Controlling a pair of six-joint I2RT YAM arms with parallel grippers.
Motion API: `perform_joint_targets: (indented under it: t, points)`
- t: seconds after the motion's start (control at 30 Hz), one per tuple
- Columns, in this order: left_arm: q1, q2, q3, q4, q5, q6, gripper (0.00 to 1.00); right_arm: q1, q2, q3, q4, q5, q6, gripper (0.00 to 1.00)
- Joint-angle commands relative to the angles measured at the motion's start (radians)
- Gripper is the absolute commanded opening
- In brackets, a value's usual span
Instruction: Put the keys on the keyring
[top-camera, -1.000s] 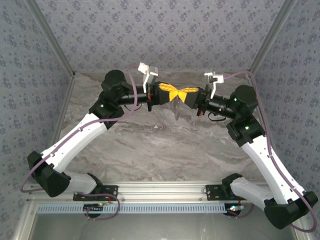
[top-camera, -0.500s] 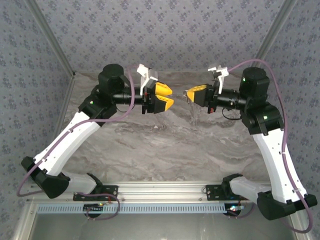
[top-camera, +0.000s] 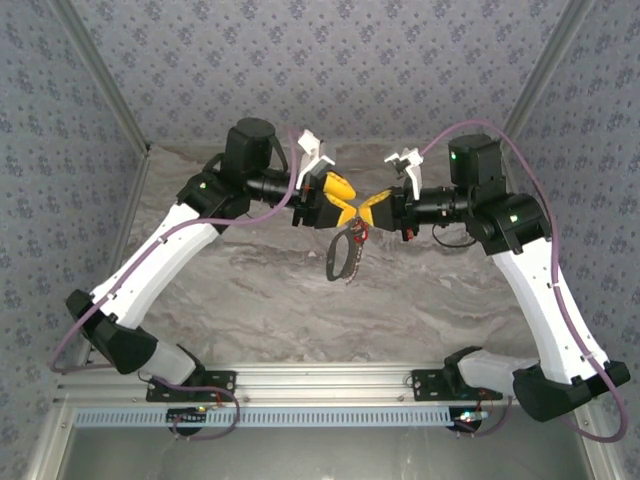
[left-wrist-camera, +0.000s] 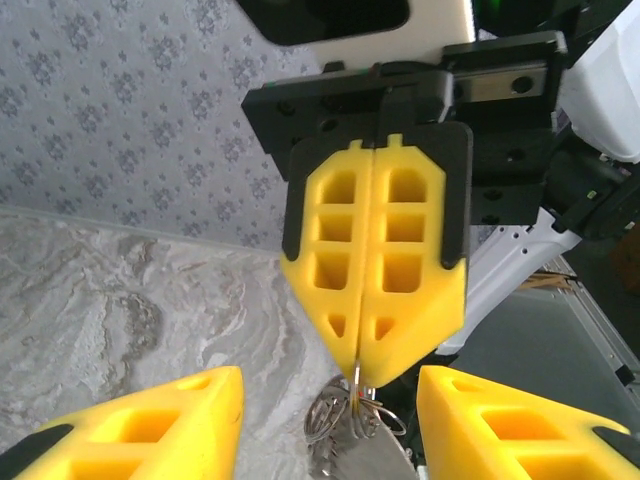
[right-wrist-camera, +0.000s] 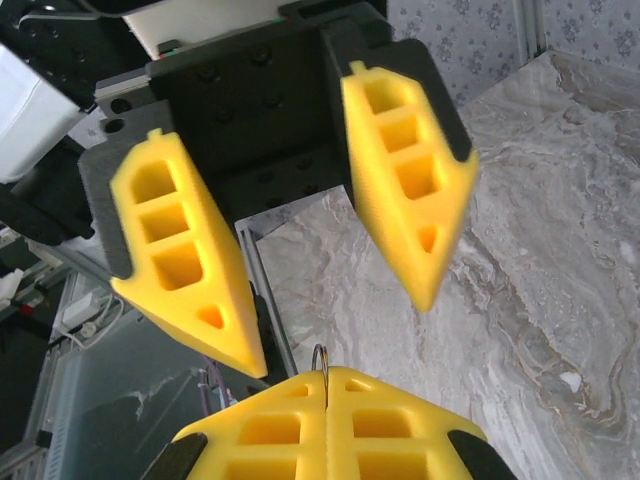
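Aloft, level, right pincer (top-camera: 362, 208) pinching keyring (top-camera: 342, 256)

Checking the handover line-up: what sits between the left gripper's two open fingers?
In the left wrist view, the shut right gripper points in between the left gripper's fingers, pinching the keyring by its thin wire; the loops hang just below.
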Motion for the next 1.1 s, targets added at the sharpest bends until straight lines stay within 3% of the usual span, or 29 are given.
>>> perform_joint_targets:
  t: [0.0,0.53,0.83,0.9,0.93,1.0,1.07]
  points:
    - [-0.001,-0.004,0.036,-0.031,0.055,0.033,0.48,0.005,-0.004,0.035,-0.018,0.011,-0.028,0.0]
    - [-0.017,0.029,0.042,-0.032,0.084,0.038,0.4,0.006,-0.015,0.014,0.052,-0.003,0.011,0.0]
    - [-0.027,0.032,0.034,0.024,0.072,0.005,0.03,0.018,-0.021,-0.007,0.105,-0.019,0.043,0.0]
    - [-0.033,0.032,0.027,0.047,0.064,-0.006,0.0,0.022,-0.024,-0.012,0.123,-0.026,0.057,0.0]
    - [-0.034,0.029,0.018,0.073,0.059,-0.02,0.0,0.021,-0.03,-0.017,0.13,-0.026,0.07,0.06]
    - [-0.033,0.015,-0.007,0.121,0.047,-0.042,0.0,0.003,-0.057,-0.039,0.165,-0.007,0.103,0.32]
    - [-0.033,0.001,-0.024,0.15,0.037,-0.051,0.0,-0.056,-0.106,-0.086,0.245,0.018,0.169,0.46]
